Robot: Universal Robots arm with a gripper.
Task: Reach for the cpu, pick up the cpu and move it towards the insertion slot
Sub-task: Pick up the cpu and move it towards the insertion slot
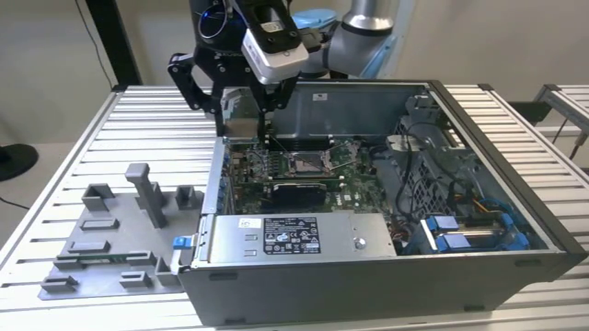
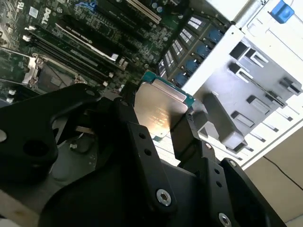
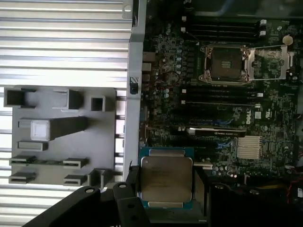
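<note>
tray point(image 1: 129, 241) on table point(image 1: 156, 131), exterior view's left of case point(image 1: 368, 289); insertion slot point(image 1: 307, 163) inside case.

cpu point(image 3: 165, 172) sides between the gripper's fingers

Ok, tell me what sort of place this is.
Probably a robotics lab bench for computer assembly: an open grey metal computer case sits on a slatted aluminium table beside a grey plastic fixture tray, and the arm's black gripper holds a silvery square cpu.

arm point(image 1: 366, 31): I'm hanging over, wrist pointing down | gripper point(image 2: 156, 125): I'm pressing my black fingers point(image 2: 137, 142) (one each side) against the cpu point(image 2: 158, 111)
</note>
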